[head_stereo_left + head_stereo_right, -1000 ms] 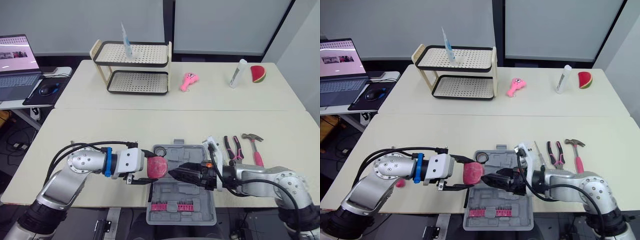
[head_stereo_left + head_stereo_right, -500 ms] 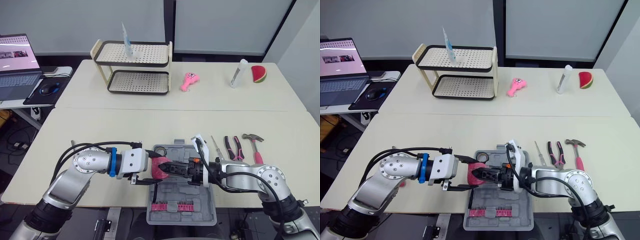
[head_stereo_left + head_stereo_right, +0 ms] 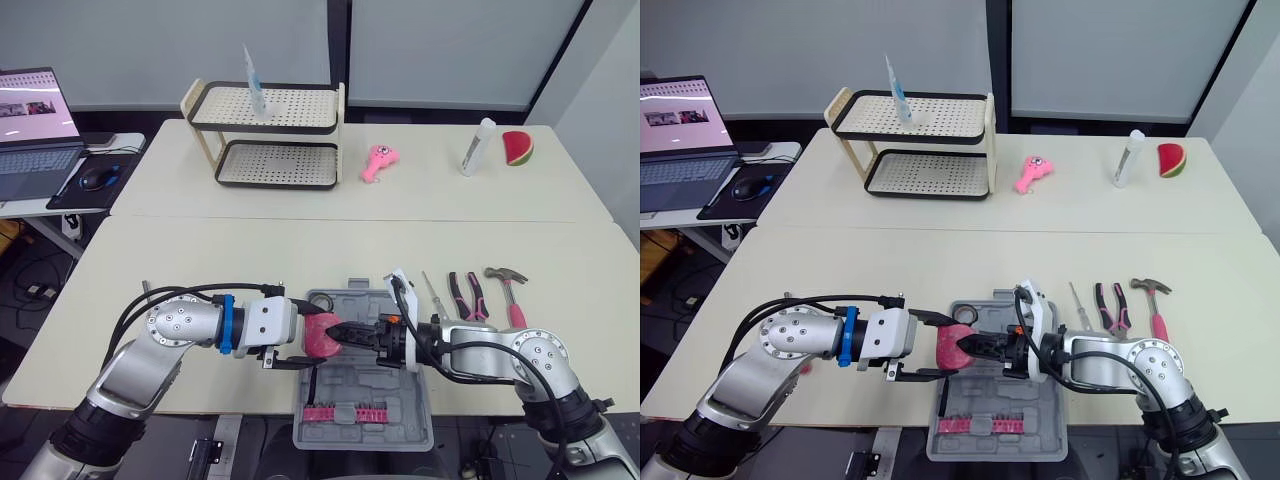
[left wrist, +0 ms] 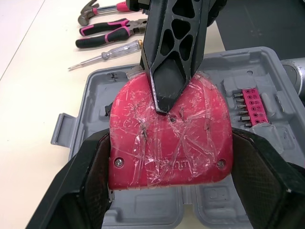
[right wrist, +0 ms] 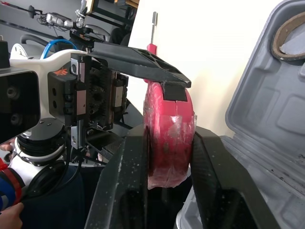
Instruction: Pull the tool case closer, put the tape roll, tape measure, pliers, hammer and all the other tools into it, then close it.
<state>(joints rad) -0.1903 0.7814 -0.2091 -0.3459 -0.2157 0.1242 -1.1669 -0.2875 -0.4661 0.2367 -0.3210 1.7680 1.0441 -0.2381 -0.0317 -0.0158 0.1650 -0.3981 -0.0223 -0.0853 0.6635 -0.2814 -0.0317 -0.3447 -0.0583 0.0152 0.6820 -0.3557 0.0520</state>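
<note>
The left hand point(image 3: 306, 339) gripped the tape measure point(image 3: 319, 336) by its edges above the open tool case point(image 3: 372, 398). That left its flat faces free for the right hand point(image 3: 342, 332), apparently pinched across them, to take it.

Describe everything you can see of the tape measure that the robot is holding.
The tape measure has a red body that looks like plastic, rounded at one end and flat at the other. It has small screws near its corners and crinkled clear film wrapped over it. It is held in the air above the open grey tool case, not resting in it. The left gripper pinches its narrow edges, and the right gripper closes on its two flat faces.
</note>
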